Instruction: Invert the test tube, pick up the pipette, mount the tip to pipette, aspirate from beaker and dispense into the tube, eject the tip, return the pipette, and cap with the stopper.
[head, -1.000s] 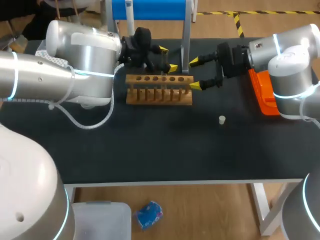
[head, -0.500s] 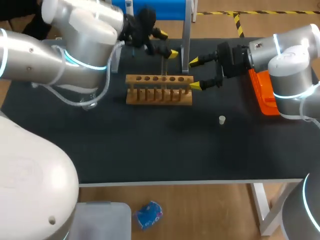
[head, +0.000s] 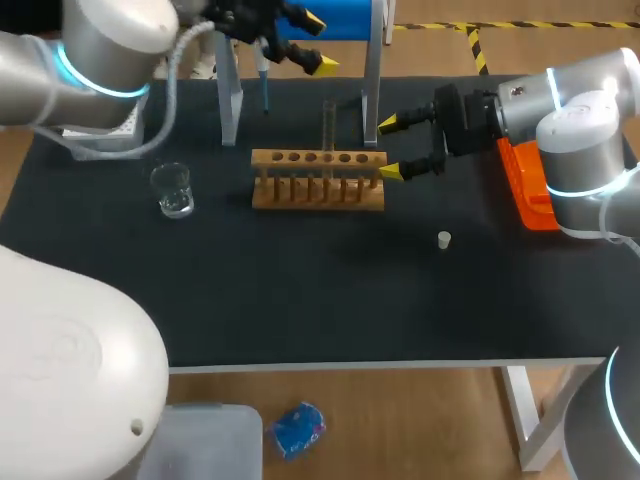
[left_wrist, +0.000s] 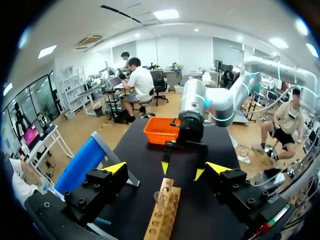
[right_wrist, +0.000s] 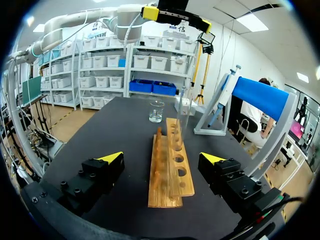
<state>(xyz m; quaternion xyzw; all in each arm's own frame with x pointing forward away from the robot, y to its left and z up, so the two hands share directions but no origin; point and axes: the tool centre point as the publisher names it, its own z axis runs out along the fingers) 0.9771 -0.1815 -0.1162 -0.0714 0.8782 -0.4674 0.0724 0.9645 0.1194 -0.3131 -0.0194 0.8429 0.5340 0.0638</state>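
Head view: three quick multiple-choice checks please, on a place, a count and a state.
1. The beaker stands: A) in the orange tray; B) left of the rack; C) beside the stopper.
2. The rack holds: A) one tube; B) none; C) three.
3. The right pincer is: A) shut on the tube; B) shut on the stopper; C) open.
Answers: B, it sits apart, left of the rack; A, a single glass tube rises from it; C, its yellow tips stand apart, nothing between.

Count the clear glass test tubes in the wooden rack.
1: a clear glass test tube stands upright near the middle of the light wooden rack. No other shows.
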